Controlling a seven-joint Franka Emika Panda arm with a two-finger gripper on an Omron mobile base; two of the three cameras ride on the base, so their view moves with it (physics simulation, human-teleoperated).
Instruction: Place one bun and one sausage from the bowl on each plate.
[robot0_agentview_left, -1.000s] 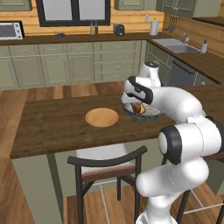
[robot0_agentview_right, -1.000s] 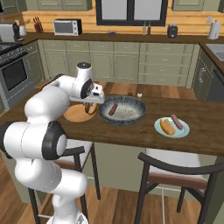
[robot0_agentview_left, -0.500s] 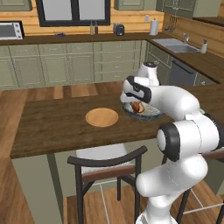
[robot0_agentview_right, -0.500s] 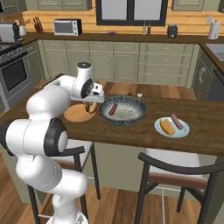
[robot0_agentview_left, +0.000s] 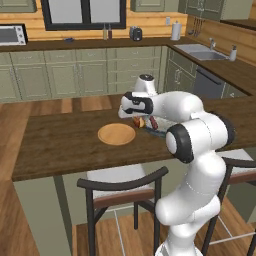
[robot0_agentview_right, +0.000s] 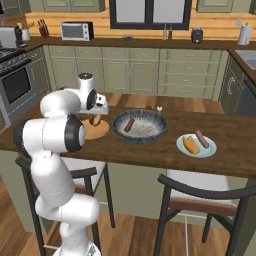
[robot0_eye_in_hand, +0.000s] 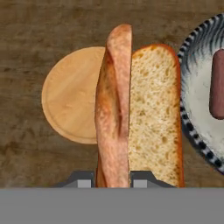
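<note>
Home kitchen. Green cabinets (robot0_agentview_right: 145, 75) along the far wall, microwave (robot0_agentview_right: 77, 31), stove (robot0_agentview_right: 15, 82) far left, sink (robot0_agentview_left: 202, 51) far right. Wooden island counter (robot0_agentview_left: 60, 145) with chairs (robot0_agentview_right: 200, 210).

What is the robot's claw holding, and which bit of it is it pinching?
The claw holds a bun. It pinches the bun's crusty half near one end, so the rest sticks out past the fingertips, above the wooden plate and beside the bowl.

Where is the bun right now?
The split golden-brown bun is held in the robot's gripper, up in the air between the round tan wooden plate and the dark speckled-rim bowl.
</note>
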